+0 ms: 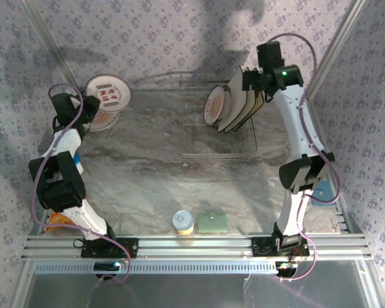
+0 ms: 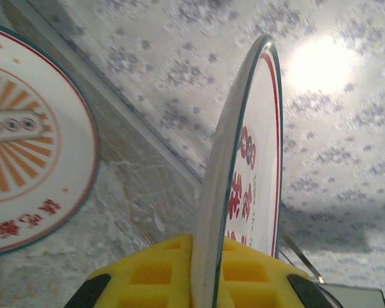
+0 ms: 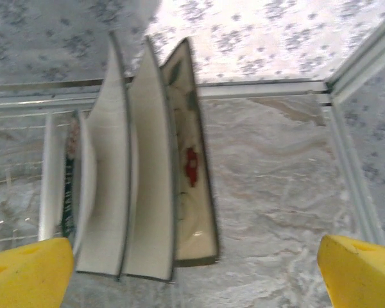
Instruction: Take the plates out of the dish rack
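Left gripper [image 2: 205,277] clamps a round plate [image 2: 249,168] left of the dish rack [image 1: 208,156]; right gripper [image 3: 194,269] gapes over square plates [image 3: 147,192]: likely slippery, brittle, pinch top edges.

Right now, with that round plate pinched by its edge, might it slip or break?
Probably stiff: the round plate stands edge-on, unbent, between the yellow pads of the left gripper. Its glossy glaze suggests it could slip. It looks ceramic, so likely chips if dropped.

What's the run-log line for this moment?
left tool: shut on small round white teal-rimmed plate | right tool: open, at square cream plates in silver wire dish rack | other round plate on table
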Robot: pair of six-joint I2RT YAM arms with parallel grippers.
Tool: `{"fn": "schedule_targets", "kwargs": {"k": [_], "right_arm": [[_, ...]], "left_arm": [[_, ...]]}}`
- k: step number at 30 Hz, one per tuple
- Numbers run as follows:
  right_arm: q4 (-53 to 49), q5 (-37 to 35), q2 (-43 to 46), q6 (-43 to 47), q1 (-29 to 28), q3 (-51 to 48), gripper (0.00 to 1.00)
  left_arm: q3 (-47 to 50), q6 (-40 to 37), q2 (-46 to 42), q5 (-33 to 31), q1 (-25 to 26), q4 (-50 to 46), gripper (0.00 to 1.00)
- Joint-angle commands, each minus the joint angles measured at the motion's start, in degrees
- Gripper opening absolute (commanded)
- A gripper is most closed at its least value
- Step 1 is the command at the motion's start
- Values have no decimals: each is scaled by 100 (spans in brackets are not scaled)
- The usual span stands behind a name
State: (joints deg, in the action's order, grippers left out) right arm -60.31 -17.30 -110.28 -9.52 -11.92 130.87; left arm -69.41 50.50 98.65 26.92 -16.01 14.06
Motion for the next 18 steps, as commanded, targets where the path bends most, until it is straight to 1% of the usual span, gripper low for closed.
{"fn": "schedule_targets", "kwargs": {"k": [1, 5, 10, 18], "right_arm": [[-132, -118, 310, 176, 216, -271, 100], [-28, -5, 432, 205, 406, -519, 100], [150, 150, 559, 222, 492, -804, 100], [318, 270, 691, 205, 582, -1123, 100]], "left_arm": [[37, 18, -208, -284, -115, 472, 0], [70, -66, -117, -489, -203, 489, 0], [-59, -118, 152, -597, -261, 510, 0], [-353, -380, 533, -878, -288, 141, 0]]}}
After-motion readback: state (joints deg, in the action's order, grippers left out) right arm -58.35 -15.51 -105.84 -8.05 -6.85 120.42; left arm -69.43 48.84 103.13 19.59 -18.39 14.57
